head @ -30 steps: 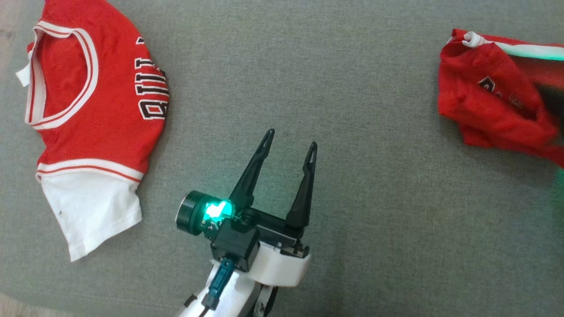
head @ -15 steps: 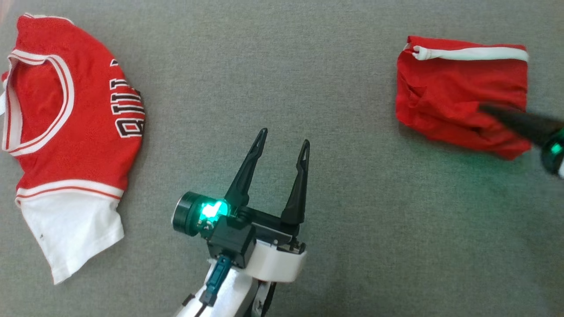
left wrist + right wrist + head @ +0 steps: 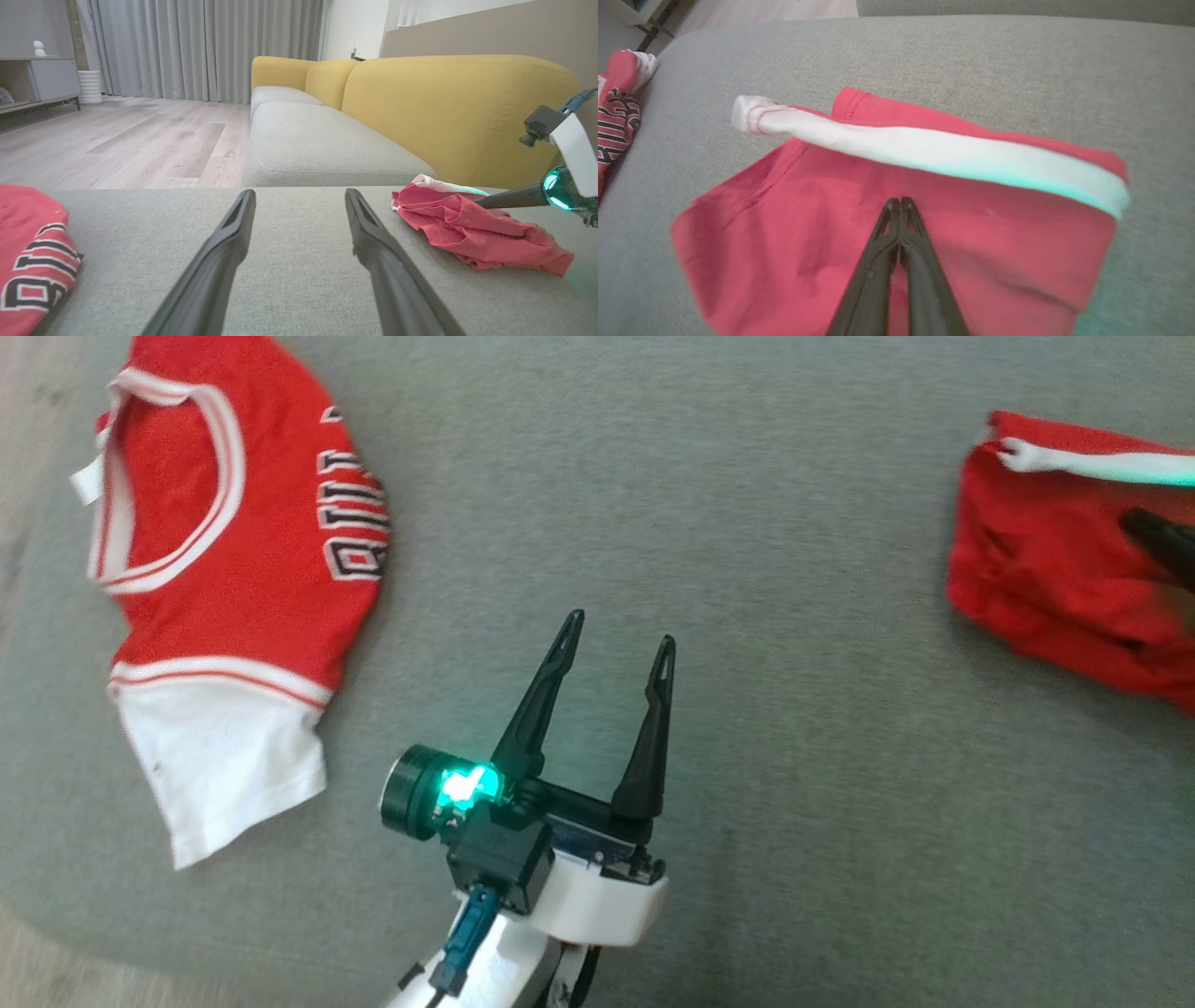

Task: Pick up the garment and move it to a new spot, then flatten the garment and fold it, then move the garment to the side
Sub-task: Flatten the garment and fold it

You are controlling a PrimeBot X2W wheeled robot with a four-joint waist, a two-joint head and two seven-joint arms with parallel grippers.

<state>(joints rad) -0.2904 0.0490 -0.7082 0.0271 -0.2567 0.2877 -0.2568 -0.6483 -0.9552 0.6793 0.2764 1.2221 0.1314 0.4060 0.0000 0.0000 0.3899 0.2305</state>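
The garment (image 3: 1036, 579) is a folded red piece with a white band, lying at the right of the grey cushion (image 3: 747, 523). In the right wrist view the garment (image 3: 808, 224) spreads under my right gripper (image 3: 899, 200), whose fingers are pressed together, tips over the red cloth below the white band. No cloth shows between them. The right gripper (image 3: 1144, 525) enters from the right edge of the head view. My left gripper (image 3: 620, 629) stands open over bare cushion at the centre, holding nothing. From the left wrist, the garment (image 3: 467, 228) and the right gripper (image 3: 479, 204) lie beyond the open left gripper (image 3: 300, 193).
A red and white jersey (image 3: 243, 579) with black lettering lies flat at the cushion's left, also seen as the jersey (image 3: 28, 266) low left. The cushion's near edge curves at lower left. A yellow sofa (image 3: 444, 107) and wood floor (image 3: 117, 140) lie beyond.
The head camera has swung left and back, shifting the whole picture. The garment looked bunched a second ago and now lies flatter under the shut right gripper. The left gripper has held still.
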